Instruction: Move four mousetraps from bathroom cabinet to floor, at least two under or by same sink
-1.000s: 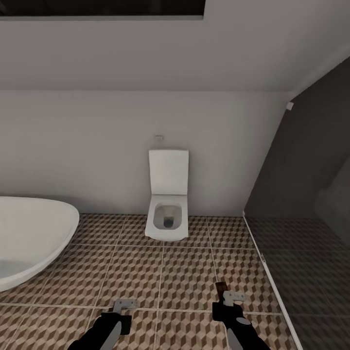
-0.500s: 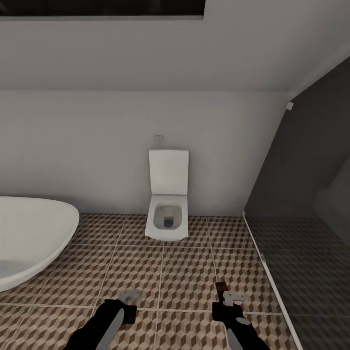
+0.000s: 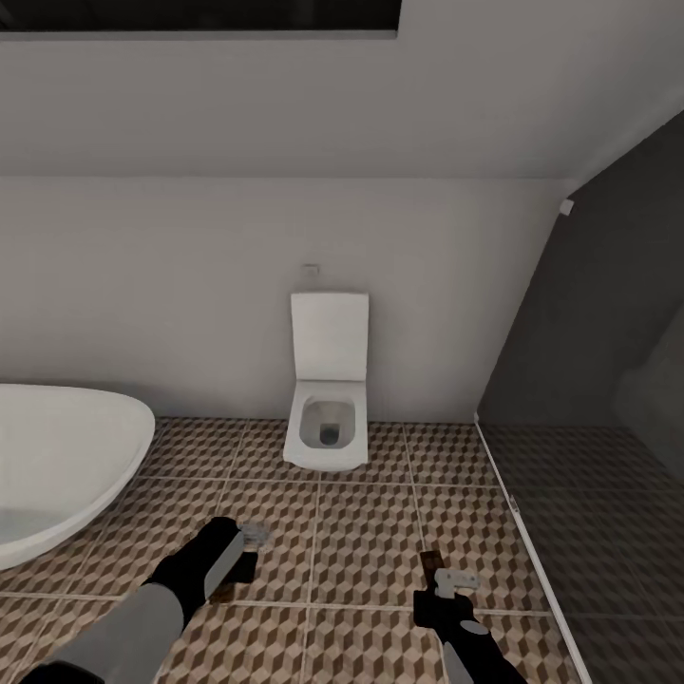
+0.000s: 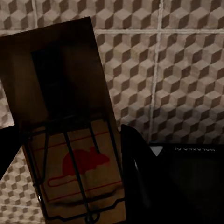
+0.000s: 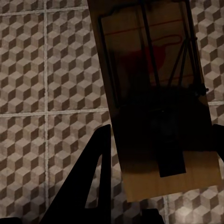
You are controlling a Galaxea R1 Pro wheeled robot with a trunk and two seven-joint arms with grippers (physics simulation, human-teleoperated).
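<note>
Each gripper holds a mousetrap over the cube-patterned bathroom floor [image 3: 361,532]. My left gripper [image 3: 247,541] reaches forward at the lower left of the head view. In the left wrist view it [image 4: 70,158] is shut on a wooden mousetrap [image 4: 65,130] with a red mouse print and dark wire. My right gripper [image 3: 446,581] hangs low at the lower right, shut on a second mousetrap [image 3: 432,561]. The right wrist view shows that mousetrap [image 5: 154,93] between the dark fingers [image 5: 95,172]. The cabinet and the sink are out of view.
A white oval bathtub [image 3: 57,465] stands at the left. A white toilet [image 3: 329,418] with its lid up is against the far wall ahead. A dark glass shower screen [image 3: 589,427] with a pale floor rail runs along the right.
My left arm has stretched forward and risen, carrying its mousetrap farther from me. The right arm and the camera have stayed put.
</note>
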